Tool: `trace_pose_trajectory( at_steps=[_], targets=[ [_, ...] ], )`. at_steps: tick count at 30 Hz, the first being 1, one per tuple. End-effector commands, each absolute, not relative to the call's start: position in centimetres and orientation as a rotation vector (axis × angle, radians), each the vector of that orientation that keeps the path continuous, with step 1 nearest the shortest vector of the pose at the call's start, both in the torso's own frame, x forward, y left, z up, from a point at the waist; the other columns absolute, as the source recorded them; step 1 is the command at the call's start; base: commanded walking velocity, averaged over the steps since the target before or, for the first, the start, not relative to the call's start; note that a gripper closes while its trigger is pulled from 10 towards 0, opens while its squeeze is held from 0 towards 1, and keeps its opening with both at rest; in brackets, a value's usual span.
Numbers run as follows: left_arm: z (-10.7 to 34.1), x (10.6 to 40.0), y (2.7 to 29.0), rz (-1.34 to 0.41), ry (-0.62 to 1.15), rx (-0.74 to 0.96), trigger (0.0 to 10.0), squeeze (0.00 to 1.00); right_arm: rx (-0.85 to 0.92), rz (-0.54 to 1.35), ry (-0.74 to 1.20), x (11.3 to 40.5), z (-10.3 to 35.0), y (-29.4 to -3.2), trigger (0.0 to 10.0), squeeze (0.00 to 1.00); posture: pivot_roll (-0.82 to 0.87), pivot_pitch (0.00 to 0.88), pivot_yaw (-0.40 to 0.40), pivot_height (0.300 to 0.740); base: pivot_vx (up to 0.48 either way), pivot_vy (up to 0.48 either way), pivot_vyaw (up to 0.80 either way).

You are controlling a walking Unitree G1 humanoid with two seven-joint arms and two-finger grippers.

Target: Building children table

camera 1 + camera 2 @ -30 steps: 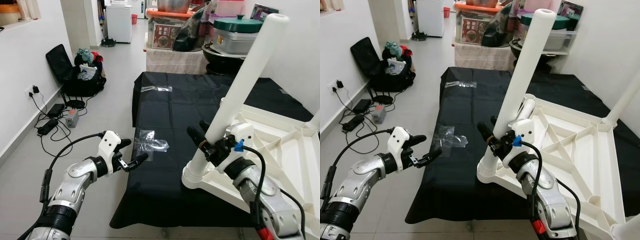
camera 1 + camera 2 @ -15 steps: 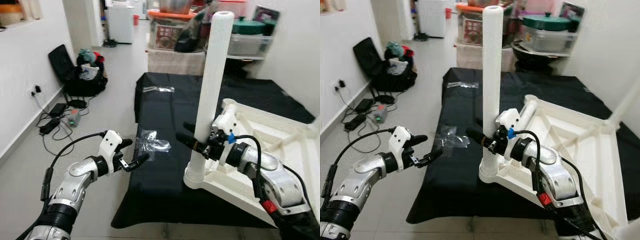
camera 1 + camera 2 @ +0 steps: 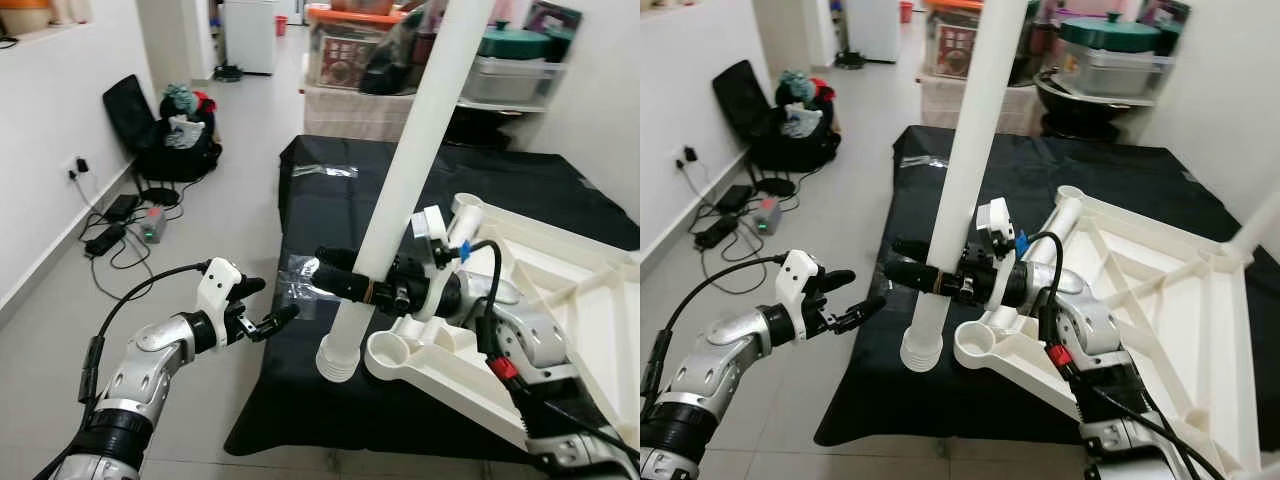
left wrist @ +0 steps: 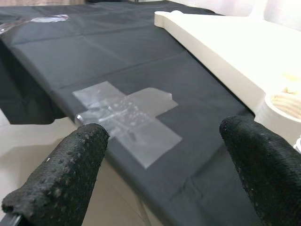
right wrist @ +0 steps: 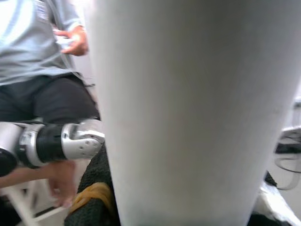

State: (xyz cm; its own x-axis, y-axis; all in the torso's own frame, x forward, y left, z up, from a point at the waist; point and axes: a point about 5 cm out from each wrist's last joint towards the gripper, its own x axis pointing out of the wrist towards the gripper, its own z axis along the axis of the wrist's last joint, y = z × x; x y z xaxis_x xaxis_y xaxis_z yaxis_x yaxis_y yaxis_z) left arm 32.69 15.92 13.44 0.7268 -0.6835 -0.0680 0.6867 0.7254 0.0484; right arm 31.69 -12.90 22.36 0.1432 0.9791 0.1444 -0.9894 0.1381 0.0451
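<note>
A long white table leg (image 3: 420,150) leans to the right, and my right gripper (image 3: 338,274) is shut on its lower part. The leg's ribbed bottom end (image 3: 336,362) hangs just left of the round corner socket (image 3: 396,350) of the upturned white tabletop (image 3: 560,290), outside it. The tabletop lies on a black cloth (image 3: 340,210). My left gripper (image 3: 272,300) is open and holds nothing. It hovers off the cloth's left edge, facing crossed strips of clear tape and the socket (image 4: 287,101).
Bags (image 3: 175,135), cables and a charger (image 3: 120,225) lie on the floor by the left wall. Boxes and pots (image 3: 500,60) are stacked behind the cloth. Another strip of clear tape lies at the cloth's far end. A person (image 5: 42,52) is near in the right wrist view.
The leg has come up out of the corner socket and tilted back to the right, its bottom end now hanging left of the socket. The left arm has held its place.
</note>
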Motion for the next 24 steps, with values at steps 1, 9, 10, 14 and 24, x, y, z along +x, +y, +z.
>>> trace_pose_trajectory(
  at_steps=[1,9,10,14,24],
  targets=[
    [13.3,32.4,15.8,-0.763,0.053,0.063,10.0,0.00,0.150,1.476,-0.095,31.7,22.3,-12.7,0.0,0.00,0.13,0.000,-0.116,0.740,0.000,0.000,0.00],
    [13.3,32.1,16.2,-0.748,0.059,0.063,10.0,0.00,0.080,1.460,-0.132,33.1,24.5,-13.9,0.0,0.00,0.13,0.000,-0.119,0.740,0.000,0.000,0.00],
    [13.2,32.1,16.2,-0.748,0.060,0.062,10.0,0.00,0.064,1.445,-0.147,33.5,25.1,-14.4,0.0,0.00,0.13,0.000,-0.118,0.740,0.000,0.000,0.00],
    [13.2,32.0,16.0,-0.750,0.060,0.056,10.0,0.00,-0.005,1.358,-0.180,34.7,26.6,-16.3,0.0,0.00,0.13,0.000,-0.119,0.740,0.000,0.000,0.00],
    [13.1,31.9,16.1,-0.747,0.064,0.048,10.0,0.00,-0.026,1.280,-0.095,34.5,25.0,-19.8,0.0,0.00,0.12,0.000,-0.114,0.740,0.000,0.000,0.00]
  ],
)
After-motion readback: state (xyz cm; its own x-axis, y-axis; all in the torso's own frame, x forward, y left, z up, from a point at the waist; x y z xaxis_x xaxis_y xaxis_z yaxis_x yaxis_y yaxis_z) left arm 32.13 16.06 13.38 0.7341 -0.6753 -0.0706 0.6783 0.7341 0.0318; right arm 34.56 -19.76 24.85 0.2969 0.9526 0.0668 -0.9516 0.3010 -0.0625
